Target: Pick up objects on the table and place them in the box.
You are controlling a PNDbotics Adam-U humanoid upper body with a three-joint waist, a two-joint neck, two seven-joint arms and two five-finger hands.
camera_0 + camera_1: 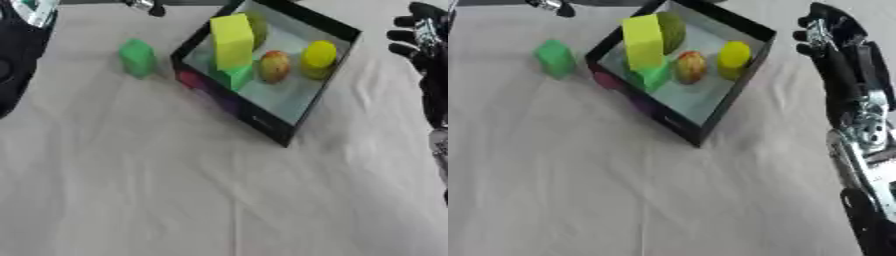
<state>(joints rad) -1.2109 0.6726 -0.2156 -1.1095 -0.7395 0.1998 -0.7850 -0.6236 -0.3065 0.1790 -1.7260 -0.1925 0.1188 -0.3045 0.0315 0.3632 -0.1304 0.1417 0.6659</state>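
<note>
Rising along the table's right edge, the right hand [833,45] is held upright with fingers straight and relaxed, holding nothing. The box [737,85] lies just to its left, holding a yellow block [642,42], a reddish fruit [690,66] and a yellow piece [733,56]. A green block [555,57] sits beyond the box, farther left.

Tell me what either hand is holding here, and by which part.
Nothing is held. The right hand is beside the box, empty. The left hand is only partly in view. The green block lies untouched on the table.
</note>
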